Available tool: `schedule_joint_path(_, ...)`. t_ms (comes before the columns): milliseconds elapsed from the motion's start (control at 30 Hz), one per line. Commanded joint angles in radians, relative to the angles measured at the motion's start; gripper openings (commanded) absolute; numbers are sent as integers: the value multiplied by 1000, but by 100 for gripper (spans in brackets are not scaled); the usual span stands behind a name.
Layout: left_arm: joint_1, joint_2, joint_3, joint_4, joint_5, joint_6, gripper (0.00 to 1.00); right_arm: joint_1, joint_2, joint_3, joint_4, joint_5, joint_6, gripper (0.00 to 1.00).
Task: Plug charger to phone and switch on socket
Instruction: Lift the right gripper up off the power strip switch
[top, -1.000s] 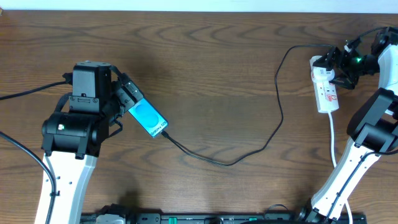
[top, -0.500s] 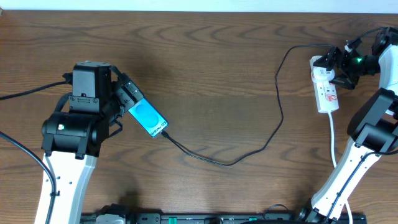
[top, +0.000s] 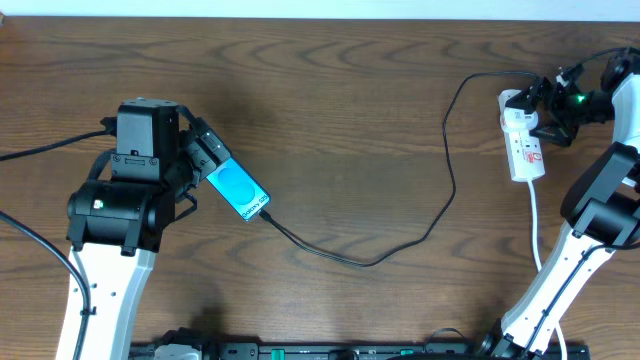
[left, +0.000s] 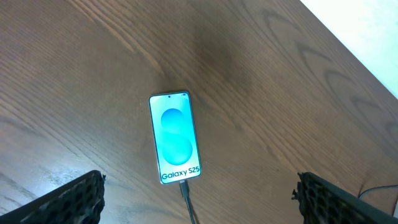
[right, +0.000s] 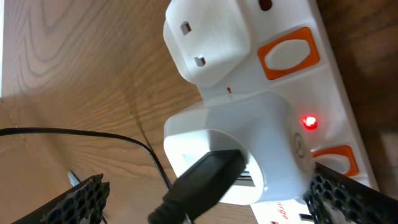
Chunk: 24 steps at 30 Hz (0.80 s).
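Note:
The phone (top: 240, 192) lies flat on the wood at the left, its cyan screen (left: 176, 138) lit with "Galaxy S25". The charger (top: 372, 263), a thin black cable, has its plug tip (left: 185, 190) seated in the phone's bottom edge. It loops right and up to the socket (top: 524, 150). There its black plug (right: 199, 183) sits in a white adapter (right: 249, 143), and a red light (right: 308, 122) glows beside it. My left gripper (left: 199, 205) hovers open over the phone's upper end. My right gripper (right: 211, 199) stands open astride the adapter, holding nothing.
A second white plug (right: 208, 40) sits in the strip beside orange switches (right: 289, 55). The strip's white cord (top: 536, 225) runs down toward the right arm's base. Bare wood lies between the arms, and the table's far edge (top: 320, 18) is at the top.
The right arm has edged very slightly to the right. The left arm, the phone and the cable have not moved.

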<state>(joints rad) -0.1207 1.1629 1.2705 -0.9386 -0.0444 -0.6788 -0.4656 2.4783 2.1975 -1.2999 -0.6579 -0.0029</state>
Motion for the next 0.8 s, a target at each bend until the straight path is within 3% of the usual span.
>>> schedule_joint_path(0,0,-7,26,-4,-20,13,98,-9,21,-15,-2,1,17,99)
schedule_joint_path(767,0,-7,26,-4,-21,17,98,-27,20,24,-25,-6,17,99)
